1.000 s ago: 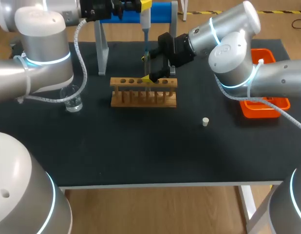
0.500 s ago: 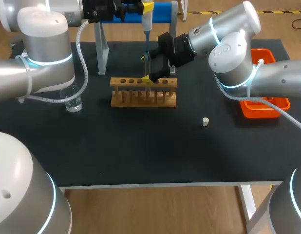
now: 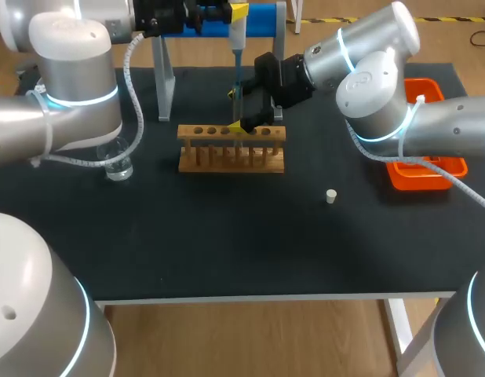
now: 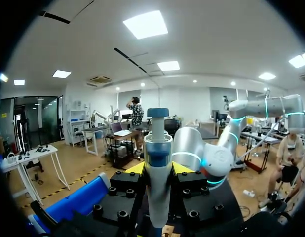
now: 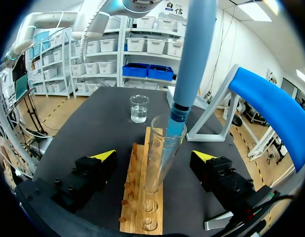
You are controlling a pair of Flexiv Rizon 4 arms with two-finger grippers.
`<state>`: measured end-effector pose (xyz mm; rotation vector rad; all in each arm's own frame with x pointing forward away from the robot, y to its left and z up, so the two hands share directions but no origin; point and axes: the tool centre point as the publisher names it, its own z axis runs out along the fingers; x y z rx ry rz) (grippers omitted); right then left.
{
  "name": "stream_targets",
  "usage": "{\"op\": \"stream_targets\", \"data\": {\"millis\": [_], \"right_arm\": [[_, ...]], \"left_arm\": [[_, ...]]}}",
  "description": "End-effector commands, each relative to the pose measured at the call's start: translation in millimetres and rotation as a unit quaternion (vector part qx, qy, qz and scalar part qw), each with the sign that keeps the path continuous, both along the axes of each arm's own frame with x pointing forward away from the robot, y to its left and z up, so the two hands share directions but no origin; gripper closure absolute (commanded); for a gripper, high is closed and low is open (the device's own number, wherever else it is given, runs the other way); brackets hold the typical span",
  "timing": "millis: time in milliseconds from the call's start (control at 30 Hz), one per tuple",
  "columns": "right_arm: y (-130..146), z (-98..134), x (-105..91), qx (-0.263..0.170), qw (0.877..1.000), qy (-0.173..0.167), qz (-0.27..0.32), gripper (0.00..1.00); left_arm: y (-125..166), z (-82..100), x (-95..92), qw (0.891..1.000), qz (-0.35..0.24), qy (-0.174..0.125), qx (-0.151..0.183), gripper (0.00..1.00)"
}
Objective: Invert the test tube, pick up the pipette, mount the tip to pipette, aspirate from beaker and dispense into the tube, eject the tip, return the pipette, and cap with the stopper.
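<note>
My left gripper [image 3: 231,10] [image 4: 158,169] is shut on the blue and white pipette [image 3: 237,47] [image 4: 157,163], holding it upright above the rack. The pipette's blue tip [image 5: 175,132] reaches down into the mouth of the clear test tube [image 5: 157,163] [image 3: 237,106], which stands upright in the wooden rack [image 3: 231,148] [image 5: 142,207]. My right gripper [image 3: 239,111] [image 5: 153,156] is open wide, one finger on each side of the tube, with neither touching it. The glass beaker [image 3: 117,162] [image 5: 139,108] stands to the left of the rack. The small white stopper [image 3: 330,196] lies right of the rack.
A blue pipette stand [image 3: 262,16] on grey legs [image 3: 162,78] is behind the rack. An orange tray [image 3: 421,171] sits at the right edge, partly under my right arm. The near half of the black mat [image 3: 227,243] is bare.
The left arm has carried the pipette very slightly to the right. The right arm and the tube have stayed put.
</note>
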<state>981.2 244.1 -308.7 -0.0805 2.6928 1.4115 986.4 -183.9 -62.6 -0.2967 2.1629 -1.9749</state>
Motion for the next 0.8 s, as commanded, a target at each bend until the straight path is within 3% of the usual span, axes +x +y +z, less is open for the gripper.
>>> {"op": "stream_targets", "data": {"millis": [33, 800], "right_arm": [[-0.8, 1.1, 0.0, -0.002, 1.000, 0.001, 0.001, 0.00], [-0.8, 1.1, 0.0, -0.002, 1.000, 0.001, 0.001, 0.00]], "left_arm": [[0.6, -0.8, -2.3, 1.000, 0.003, 0.000, -0.001, 1.00], [0.2, -5.0, -3.8, 1.000, 0.004, -0.009, -0.008, 1.00]]}}
